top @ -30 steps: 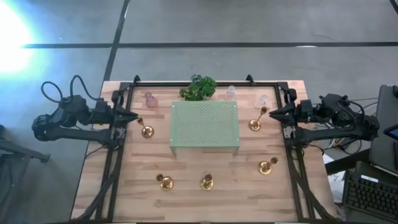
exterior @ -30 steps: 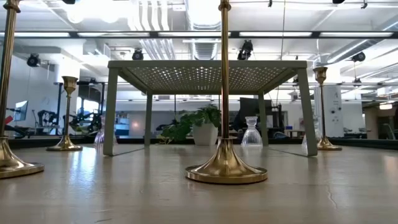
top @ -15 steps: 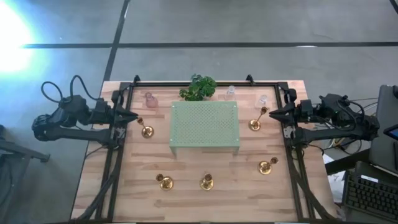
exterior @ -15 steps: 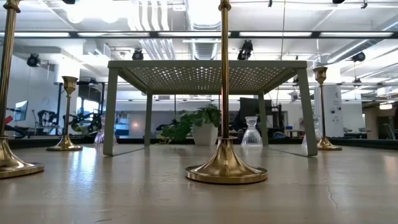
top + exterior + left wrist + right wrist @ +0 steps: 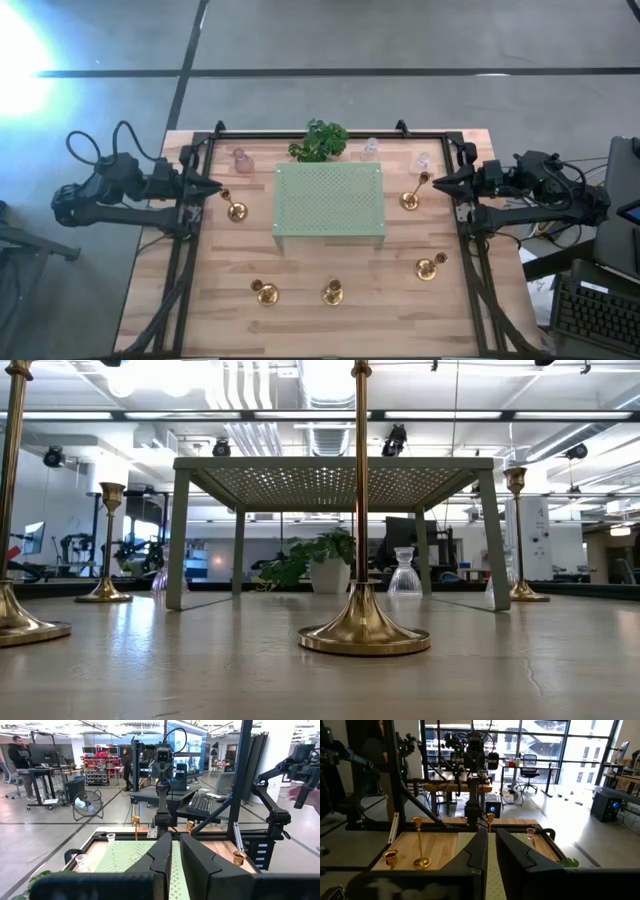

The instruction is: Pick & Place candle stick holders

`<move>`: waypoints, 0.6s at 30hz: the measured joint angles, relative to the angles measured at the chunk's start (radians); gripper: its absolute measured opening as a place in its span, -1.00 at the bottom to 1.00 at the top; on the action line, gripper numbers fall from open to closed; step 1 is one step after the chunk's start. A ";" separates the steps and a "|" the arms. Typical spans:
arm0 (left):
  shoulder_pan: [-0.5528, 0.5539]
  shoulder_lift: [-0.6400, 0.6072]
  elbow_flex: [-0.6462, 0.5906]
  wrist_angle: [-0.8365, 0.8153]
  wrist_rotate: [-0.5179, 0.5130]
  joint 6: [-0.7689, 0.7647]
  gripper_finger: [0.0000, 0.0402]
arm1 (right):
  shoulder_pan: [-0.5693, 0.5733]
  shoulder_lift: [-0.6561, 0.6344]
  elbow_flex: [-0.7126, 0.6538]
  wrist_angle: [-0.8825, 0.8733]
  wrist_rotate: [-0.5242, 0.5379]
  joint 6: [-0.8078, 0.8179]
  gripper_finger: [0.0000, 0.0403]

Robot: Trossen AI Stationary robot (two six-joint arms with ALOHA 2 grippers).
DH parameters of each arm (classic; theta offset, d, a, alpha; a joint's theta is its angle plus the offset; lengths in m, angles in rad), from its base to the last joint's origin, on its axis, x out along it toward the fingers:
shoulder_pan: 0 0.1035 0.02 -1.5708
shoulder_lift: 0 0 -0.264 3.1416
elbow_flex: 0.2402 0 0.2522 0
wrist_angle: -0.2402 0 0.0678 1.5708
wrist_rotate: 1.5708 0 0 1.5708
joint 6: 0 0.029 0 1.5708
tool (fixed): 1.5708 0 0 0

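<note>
Waiting at table edges: left claw slightly open, right closed, gripping nothing, holders spread over the table.
High view: left gripper (image 5: 216, 188) at 9 o'clock, nearest gold holder (image 5: 236, 211) just beside it toward 4; right gripper (image 5: 434, 183) at 3 o'clock, gold holder (image 5: 410, 198) just beside it toward 8. Three more gold holders (image 5: 331, 292) near 6; pink glass holder (image 5: 241, 160) and clear glass holders (image 5: 370, 148) along 12 beside plant (image 5: 318, 140). Green perforated stand (image 5: 330, 205) at centre of wooden table (image 5: 220, 310). Low view: gold holder close in front of stand, open workshop behind. Left wrist view: fingers (image 5: 197, 865) slightly apart, person (image 5: 19, 755) at a desk. Right wrist view: closed fingers (image 5: 512, 857), glass-walled room beyond.
</note>
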 joint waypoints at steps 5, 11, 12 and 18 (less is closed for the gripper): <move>0.000 0.000 0.000 0.000 0.000 0.000 -0.77 | 0.000 0.000 0.000 0.000 0.000 0.000 -0.83; 0.000 0.000 0.000 0.000 0.000 0.000 -0.77 | 0.000 0.001 0.000 0.014 0.000 0.033 -0.83; 0.000 0.000 0.000 0.000 0.000 0.000 -0.77 | 0.000 0.001 0.000 0.014 0.000 0.046 -0.83; 0.000 0.000 0.000 0.000 0.000 0.000 -0.77 | 0.000 0.001 0.000 0.016 0.000 0.113 -0.83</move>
